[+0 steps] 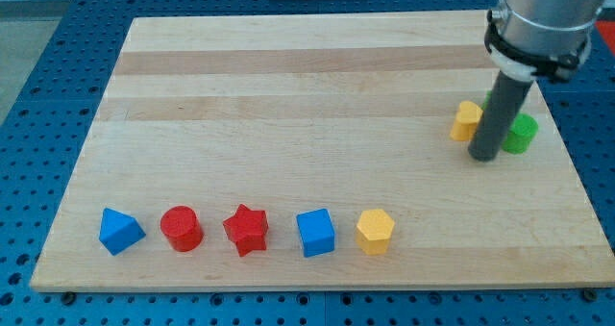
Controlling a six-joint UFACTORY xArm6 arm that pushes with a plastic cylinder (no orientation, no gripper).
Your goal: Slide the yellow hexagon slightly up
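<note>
Resting bare at the frame's right, holding nothing, my tip should travel to just below the yellow hexagon at lower centre, then nudge it gently upward

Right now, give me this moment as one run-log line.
step: approach | my tip: view's right, between yellow block and green block | target: yellow hexagon, bottom row, untouched | contact: none

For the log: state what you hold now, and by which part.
Nothing is held. My tip is a bare rod end, standing between a yellow block and a green block, far from the yellow hexagon.
</note>
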